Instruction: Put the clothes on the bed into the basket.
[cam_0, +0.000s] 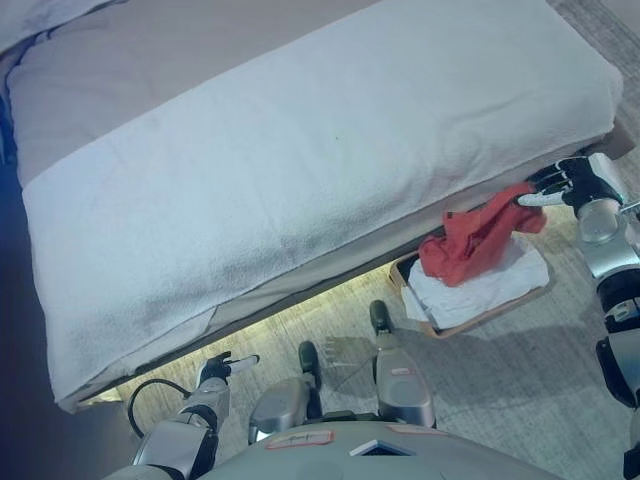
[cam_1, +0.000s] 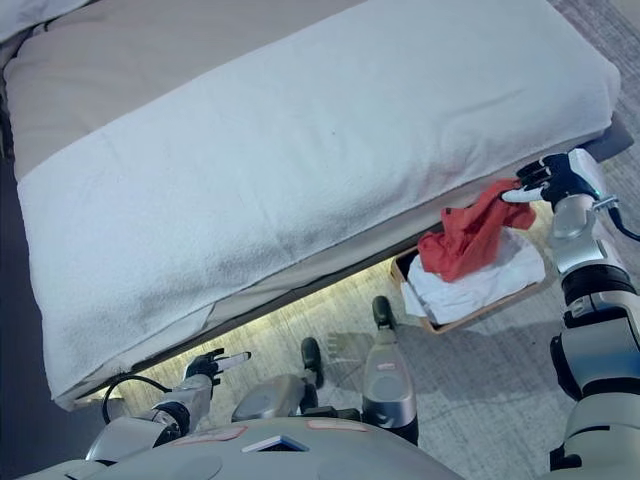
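Fingers (cam_1: 524, 193) of the right hand (cam_1: 552, 180) reach toward the view's left from the wrist, with a white tip touching the upper right end of the red garment (cam_1: 468, 236). They look lightly bent around that end of the cloth, seeming to pinch it, though the exact grip is hard to make out. From that point the red garment hangs down and to the left, draped over folded white cloth (cam_1: 470, 282) that fills the basket (cam_1: 432, 324). The lower part of the red garment lies bunched on the white cloth near the basket's back left corner, while its top end is lifted to the level of the mattress edge.

The basket sits on the carpeted floor (cam_1: 480, 390), just beside the lower right corner of the bed (cam_1: 300, 170) and partly tucked under its overhang. A wide pale blanket (cam_0: 300, 190) covers the bed, with a beige sheet showing along the far side and beneath the near edge.

Low at the bottom left, the left hand (cam_1: 215, 363) hangs near the floor by the bed's near edge, well apart from the basket, its fingers loosely extended with a white tip pointing right, holding nothing.
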